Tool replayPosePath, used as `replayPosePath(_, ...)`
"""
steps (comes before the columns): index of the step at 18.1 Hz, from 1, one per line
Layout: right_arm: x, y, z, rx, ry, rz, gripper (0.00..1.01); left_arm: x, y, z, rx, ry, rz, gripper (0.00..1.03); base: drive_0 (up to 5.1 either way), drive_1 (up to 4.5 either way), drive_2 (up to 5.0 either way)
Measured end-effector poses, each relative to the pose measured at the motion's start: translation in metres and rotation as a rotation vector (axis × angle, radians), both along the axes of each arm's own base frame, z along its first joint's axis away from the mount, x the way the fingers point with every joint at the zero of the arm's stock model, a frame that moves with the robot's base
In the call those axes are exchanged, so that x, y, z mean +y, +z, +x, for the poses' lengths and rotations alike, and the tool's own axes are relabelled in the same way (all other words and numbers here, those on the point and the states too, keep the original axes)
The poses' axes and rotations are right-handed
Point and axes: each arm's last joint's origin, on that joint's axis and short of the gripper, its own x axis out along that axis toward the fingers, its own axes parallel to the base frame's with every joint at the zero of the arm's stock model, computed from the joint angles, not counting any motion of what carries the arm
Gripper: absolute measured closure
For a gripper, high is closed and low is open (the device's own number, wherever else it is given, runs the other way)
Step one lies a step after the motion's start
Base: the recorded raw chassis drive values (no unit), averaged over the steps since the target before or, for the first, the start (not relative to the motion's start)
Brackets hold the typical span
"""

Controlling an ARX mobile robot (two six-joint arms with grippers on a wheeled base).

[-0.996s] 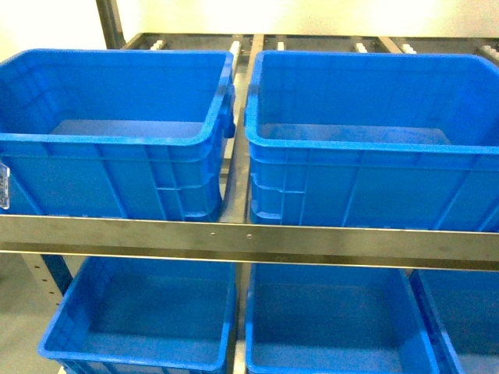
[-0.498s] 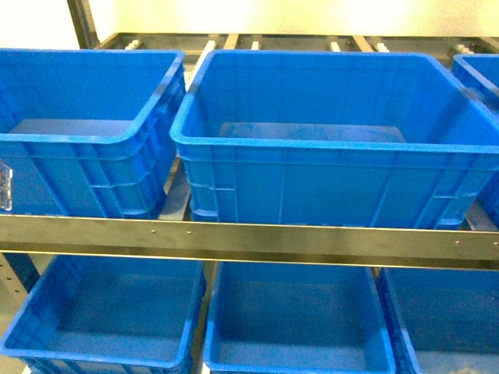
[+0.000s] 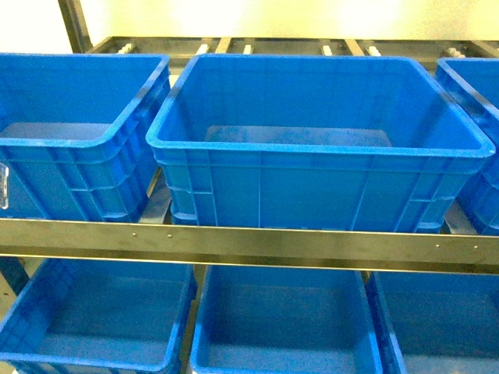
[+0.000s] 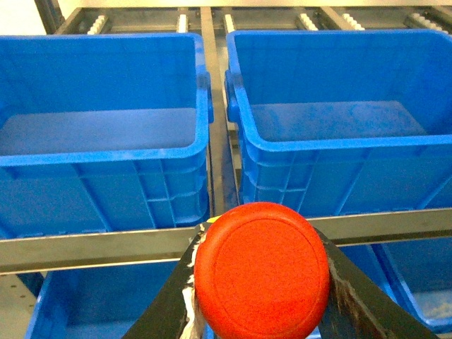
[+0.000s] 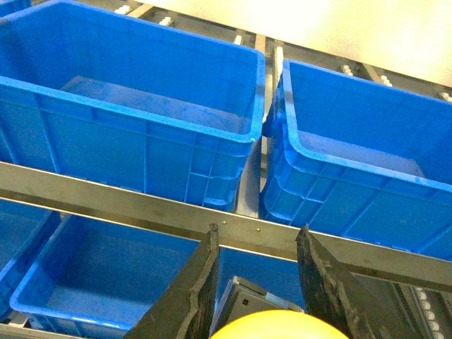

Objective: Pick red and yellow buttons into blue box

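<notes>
The red button [image 4: 261, 279] fills the bottom of the left wrist view, its round cap facing the camera, and my left gripper [image 4: 260, 244] is shut on it. The yellow button [image 5: 265, 326] shows as a yellow cap at the bottom edge of the right wrist view, with its grey switch block [image 5: 254, 300] between the black fingers. My right gripper [image 5: 257, 233] is shut on it. A large, deep blue box [image 3: 312, 148] stands in the middle of the upper shelf. Its inside looks bare. Neither gripper appears in the head view.
More blue crates flank the box on the left [image 3: 70, 132] and right [image 3: 475, 117]. A steel shelf rail [image 3: 249, 241] runs across in front, with lower-shelf crates [image 3: 284, 327] beneath it. Roller tracks [image 3: 226, 47] lie behind the crates.
The head view has shifted: the crates slid to the left in the picture, so the box that was at the right now sits in the centre.
</notes>
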Motion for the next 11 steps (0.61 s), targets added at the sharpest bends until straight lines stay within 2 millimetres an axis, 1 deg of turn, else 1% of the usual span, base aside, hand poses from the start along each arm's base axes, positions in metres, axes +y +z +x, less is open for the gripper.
replayPosePath(9,0.0,-0.0002,-0.0001,0.001,0.0,0.0,0.71,-0.0002,-0.0009,0.0002,0.007,-0.001,0.001,0.71,0.0,4.33,-4.3)
replayPosePath(11,0.0,-0.0014,0.0001,0.012,0.0,-0.001,0.71,-0.0003,-0.0025,0.0008,0.019,-0.001,0.004,0.71,0.0,0.0,0.0)
